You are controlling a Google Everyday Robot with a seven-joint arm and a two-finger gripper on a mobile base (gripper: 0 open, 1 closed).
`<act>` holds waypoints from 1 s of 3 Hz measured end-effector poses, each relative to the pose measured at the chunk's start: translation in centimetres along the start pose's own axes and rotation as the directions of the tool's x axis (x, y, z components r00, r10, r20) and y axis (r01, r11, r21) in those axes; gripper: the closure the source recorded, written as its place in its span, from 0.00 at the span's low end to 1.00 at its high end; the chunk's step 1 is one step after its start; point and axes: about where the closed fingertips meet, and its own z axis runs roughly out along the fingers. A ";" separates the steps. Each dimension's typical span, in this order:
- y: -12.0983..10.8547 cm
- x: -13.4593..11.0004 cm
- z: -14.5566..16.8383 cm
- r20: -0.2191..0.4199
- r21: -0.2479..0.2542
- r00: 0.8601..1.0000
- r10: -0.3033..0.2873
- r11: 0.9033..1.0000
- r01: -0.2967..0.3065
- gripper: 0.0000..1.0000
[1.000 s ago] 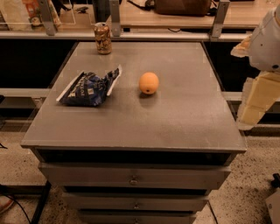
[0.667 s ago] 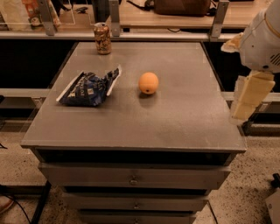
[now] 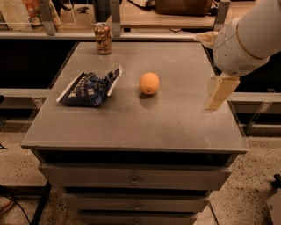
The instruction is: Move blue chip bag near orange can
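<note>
The blue chip bag (image 3: 90, 88) lies flat and crumpled on the left side of the grey cabinet top (image 3: 131, 118). The orange can (image 3: 103, 38) stands upright at the far left edge of the top, well behind the bag. My gripper (image 3: 221, 92) hangs from the white arm (image 3: 246, 35) over the right edge of the top, far to the right of the bag and the can, and holds nothing that I can see.
A round orange fruit (image 3: 149, 83) sits mid-table between the bag and my gripper. Drawers (image 3: 134, 180) run below the front edge. A counter with posts and a brown bag (image 3: 182, 6) stands behind the table.
My arm has swung in from the right edge and now reaches further left over the table's right side. The bag, can and orange have not moved.
</note>
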 end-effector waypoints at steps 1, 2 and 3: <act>-2.3 -0.6 -0.1 0.014 0.090 1.000 -0.024 0.996 0.022 0.00; -2.3 -0.6 -0.1 0.013 0.090 1.000 -0.023 0.996 0.021 0.00; -2.8 -0.9 0.7 0.059 0.122 0.997 -0.047 0.992 0.040 0.00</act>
